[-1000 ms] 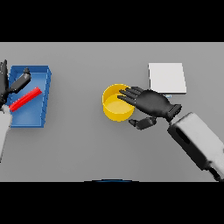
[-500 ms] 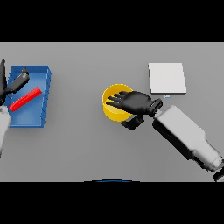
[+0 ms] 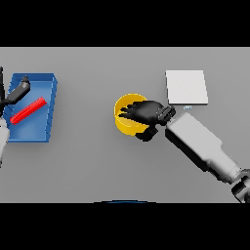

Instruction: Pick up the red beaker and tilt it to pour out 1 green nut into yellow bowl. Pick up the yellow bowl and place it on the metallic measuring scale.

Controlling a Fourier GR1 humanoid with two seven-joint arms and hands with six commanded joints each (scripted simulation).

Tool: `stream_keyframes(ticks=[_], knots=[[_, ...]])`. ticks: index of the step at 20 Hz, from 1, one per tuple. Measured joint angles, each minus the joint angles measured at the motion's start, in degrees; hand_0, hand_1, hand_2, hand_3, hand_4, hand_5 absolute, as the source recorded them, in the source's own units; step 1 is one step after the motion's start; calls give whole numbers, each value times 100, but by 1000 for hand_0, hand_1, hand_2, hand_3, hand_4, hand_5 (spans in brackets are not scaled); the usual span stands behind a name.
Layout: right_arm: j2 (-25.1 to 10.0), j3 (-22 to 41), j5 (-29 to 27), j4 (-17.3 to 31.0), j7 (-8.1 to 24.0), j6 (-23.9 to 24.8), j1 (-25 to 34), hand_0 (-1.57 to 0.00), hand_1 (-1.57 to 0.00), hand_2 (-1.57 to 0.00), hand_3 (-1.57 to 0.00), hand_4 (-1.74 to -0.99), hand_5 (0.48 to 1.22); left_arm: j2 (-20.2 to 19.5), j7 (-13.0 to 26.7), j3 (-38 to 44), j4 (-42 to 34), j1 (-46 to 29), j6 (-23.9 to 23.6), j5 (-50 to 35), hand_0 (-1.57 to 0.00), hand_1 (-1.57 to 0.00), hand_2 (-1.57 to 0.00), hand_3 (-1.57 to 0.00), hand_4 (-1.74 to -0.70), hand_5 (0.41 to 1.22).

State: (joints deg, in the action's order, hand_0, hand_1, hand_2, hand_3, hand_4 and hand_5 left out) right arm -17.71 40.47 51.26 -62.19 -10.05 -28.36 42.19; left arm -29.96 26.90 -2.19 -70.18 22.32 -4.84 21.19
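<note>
Nearest in the head view, the right hand (image 3: 146, 113) lies over the yellow bowl (image 3: 126, 119) at mid-table, its fingers spread across the bowl's right rim and mouth and its thumb dropping down the near outer wall, so it appears to be closing round the rim; whether it grips firmly cannot be told. The bowl rests on the grey table (image 3: 97, 166), so by the look of it the lifting has not yet begun and the carry to the scale is left to do. The hand covers much of the bowl's inside, so whether a green nut lies there cannot be seen. To the far right, well apart from the bowl, sits the metallic measuring scale (image 3: 185, 87), a pale square plate with nothing on it. At the far left, a blue tray (image 3: 48, 102) holds a red, stick-like object (image 3: 28, 111), presumably the beaker. The left hand (image 3: 14, 93) shows at that edge, partly cut off, over the tray; its fingers cannot be made out.
</note>
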Motion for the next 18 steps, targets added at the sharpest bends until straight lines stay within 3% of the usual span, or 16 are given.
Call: stream_keyframes(ticks=[3,4,5,6,9,11,13,16,18], knots=[[131,-46,-87,106,236,-191,-72,-26,-36,-71,-141,-1302,805,-32,-61,35,51,47,26,-33,1,1,1,1,-750,701],[79,-86,-130,43,229,-244,-90,-161,-135,-147,-182,-1321,839,-7,-28,23,73,49,-8,-9,1,1,1,1,-752,701],[99,-65,-110,51,267,-250,-92,-443,-422,-375,-236,-1351,915,-29,-74,20,81,41,-9,6,1,1,1,1,-754,700],[56,-40,-120,50,101,-241,-88,-669,-652,-614,-309,-1394,976,-10,-97,27,92,52,-9,-15,1,1,1,1,-755,703],[13,-35,-198,-31,27,-351,-102,-1109,-1100,-1081,-706,-1557,1096,-13,-100,22,233,162,-18,20,1,1,1,1,-756,701],[5,-30,-279,-10,21,-511,-44,-1275,-1270,-1176,-1007,-1623,1141,6,-132,-3,191,102,-38,37,1,1,1,1,-751,698],[-63,-36,-324,-125,102,-571,-94,-1382,-1378,-1234,-1210,-1666,1170,-17,-146,-4,129,44,-18,30,1,1,1,1,-747,692],[-70,10,-349,-110,123,-434,-93,-1474,-1472,-1281,-1365,-1702,1195,-56,-118,-29,97,71,46,46,1,1,1,1,-735,689],[-82,-10,-425,-103,116,-400,-98,-1509,-1508,-1288,-1389,-1716,1204,-75,-127,-8,142,59,52,35,1,1,1,1,-733,686]])
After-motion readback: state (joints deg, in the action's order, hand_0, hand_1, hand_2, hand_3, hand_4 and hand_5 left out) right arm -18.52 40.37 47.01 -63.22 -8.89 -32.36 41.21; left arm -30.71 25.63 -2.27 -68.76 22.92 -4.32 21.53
